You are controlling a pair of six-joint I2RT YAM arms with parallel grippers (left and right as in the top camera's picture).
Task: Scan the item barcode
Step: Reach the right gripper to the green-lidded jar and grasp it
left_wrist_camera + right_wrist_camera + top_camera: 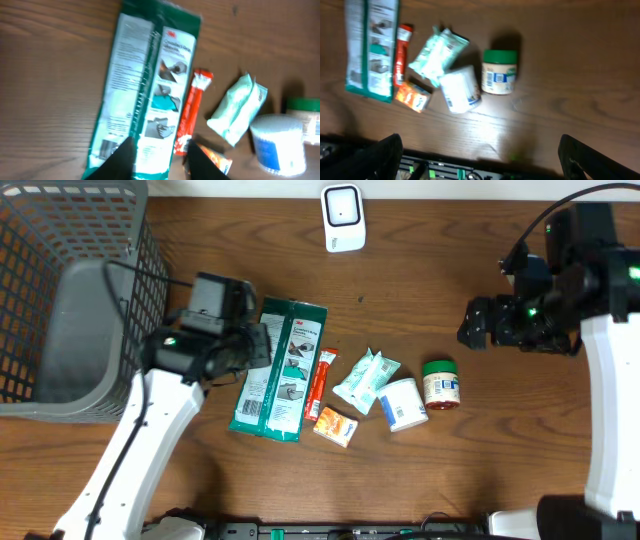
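Two arms reach over the brown counter (480,470) overhead: the left bends down over the green packet (285,370), the right hangs well apart. Left wrist: left pincer (160,157) part-spread over the packet's near end; whether it pinches, I cannot tell. Right wrist: right pincer (482,160) spread wide.

Green gloves pack (145,90): print blurred, lower end behind left tool (159,155) fingers (117,162).
Orange packet (216,161), right of pack: part hidden by a finger.
Green-lidded jar (303,116), far right of pack: cut off at view's edge, label unreadable.
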